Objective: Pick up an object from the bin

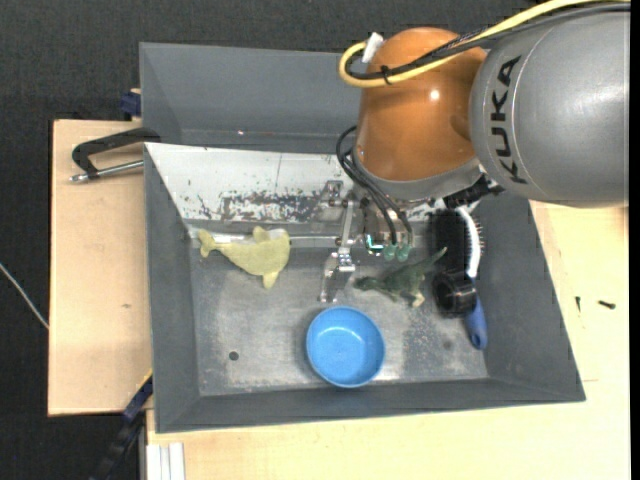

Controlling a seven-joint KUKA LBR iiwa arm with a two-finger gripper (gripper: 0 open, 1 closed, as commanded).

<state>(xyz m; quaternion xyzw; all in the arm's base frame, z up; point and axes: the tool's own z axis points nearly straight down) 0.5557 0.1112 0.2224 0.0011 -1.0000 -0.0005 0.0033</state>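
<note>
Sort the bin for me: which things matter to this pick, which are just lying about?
In play: gripper; green toy animal, closest to it, right of centre.

Lying about: yellow toy, left; blue bowl, bottom of view; black brush with blue handle, by right wall.

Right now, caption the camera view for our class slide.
Gripper low in grey bin beside a green toy animal, blue bowl nearby.

A pale yellow, soft-looking, animal-shaped toy [255,253] is lying left of centre in the frame, its thin end pointing left. A round blue plastic bowl [345,345] is sitting open side up at lower middle, apart from it. A black brush with a blue handle [462,258] is lying at the right.
</note>
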